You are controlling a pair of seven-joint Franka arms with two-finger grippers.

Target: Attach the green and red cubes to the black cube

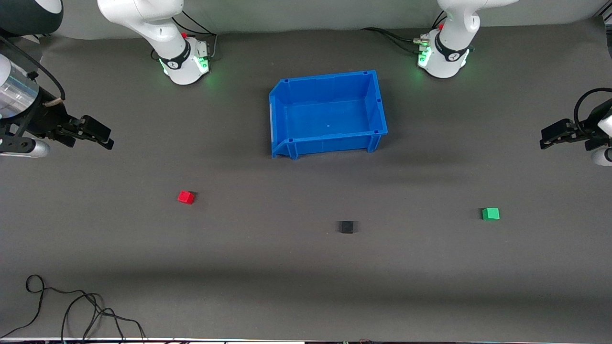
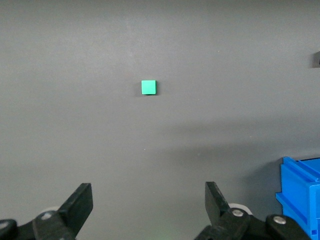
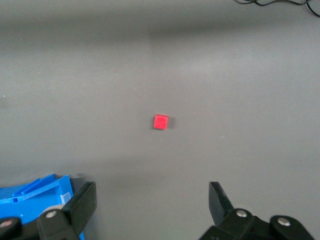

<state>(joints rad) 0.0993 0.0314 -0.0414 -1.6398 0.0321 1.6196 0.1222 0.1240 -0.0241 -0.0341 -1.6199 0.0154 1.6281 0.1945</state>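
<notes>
left gripper (image 1: 545, 139) agape, high over table's left-arm end | right gripper (image 1: 106, 138) agape, empty | risk – green cube (image 1: 490, 213), red cube (image 1: 186, 197), black cube (image 1: 346, 227) well apart, small – off-centre pinch could skid one.

Red cube (image 1: 186, 197), black cube (image 1: 346, 227) and green cube (image 1: 490, 213) sit well apart on the worktop (image 1: 267, 267), nearer the camera than a blue bin (image 1: 328, 113).

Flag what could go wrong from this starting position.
The red cube, black cube and green cube are tiny and lie far apart, so a slightly off grasp may knock one away. Both open claws, left claw and right claw, hang high above the table.
</notes>
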